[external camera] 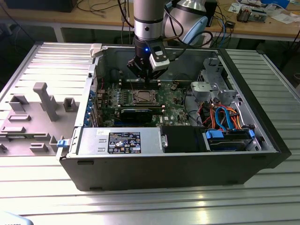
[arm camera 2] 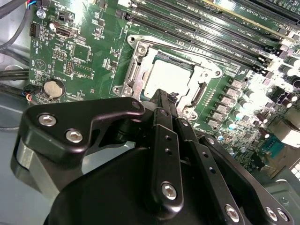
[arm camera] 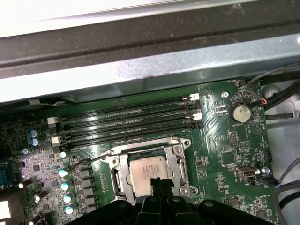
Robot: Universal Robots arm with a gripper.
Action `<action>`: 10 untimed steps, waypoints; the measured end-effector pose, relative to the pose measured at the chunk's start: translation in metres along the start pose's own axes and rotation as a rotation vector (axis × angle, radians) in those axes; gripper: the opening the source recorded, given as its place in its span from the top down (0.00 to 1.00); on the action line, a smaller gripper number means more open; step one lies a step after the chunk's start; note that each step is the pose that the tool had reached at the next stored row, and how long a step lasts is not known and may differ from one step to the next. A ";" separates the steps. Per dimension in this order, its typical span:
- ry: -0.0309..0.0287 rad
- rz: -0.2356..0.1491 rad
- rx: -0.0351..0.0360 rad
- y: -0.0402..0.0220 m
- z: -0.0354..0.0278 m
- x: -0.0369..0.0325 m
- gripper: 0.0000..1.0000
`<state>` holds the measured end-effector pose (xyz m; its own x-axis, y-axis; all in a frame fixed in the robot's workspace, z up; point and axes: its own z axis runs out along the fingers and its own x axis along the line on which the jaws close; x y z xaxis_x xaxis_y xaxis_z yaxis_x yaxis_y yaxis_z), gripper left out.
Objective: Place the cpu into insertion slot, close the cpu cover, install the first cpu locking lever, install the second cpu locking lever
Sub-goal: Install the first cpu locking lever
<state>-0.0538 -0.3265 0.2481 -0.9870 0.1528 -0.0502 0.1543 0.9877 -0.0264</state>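
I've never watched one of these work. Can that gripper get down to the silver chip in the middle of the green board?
Probably yes. The gripper hangs just above the cpu, which sits in its socket with the cpu cover down around it, and nothing stands between them.

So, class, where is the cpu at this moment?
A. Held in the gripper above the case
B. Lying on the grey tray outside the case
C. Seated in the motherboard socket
C: the cpu lies flat in the socket, framed by the cpu cover, with the gripper just above.
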 end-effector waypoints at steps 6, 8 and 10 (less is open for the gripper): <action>-0.0003 -0.014 -0.0006 0.0000 0.0000 0.0000 0.89; -0.0005 -0.018 -0.0009 0.0000 0.0000 0.0000 0.89; -0.0007 -0.026 -0.0013 0.0000 0.0000 0.0000 0.89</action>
<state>-0.0538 -0.3265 0.2481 -0.9906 0.1275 -0.0502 0.1289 0.9913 -0.0263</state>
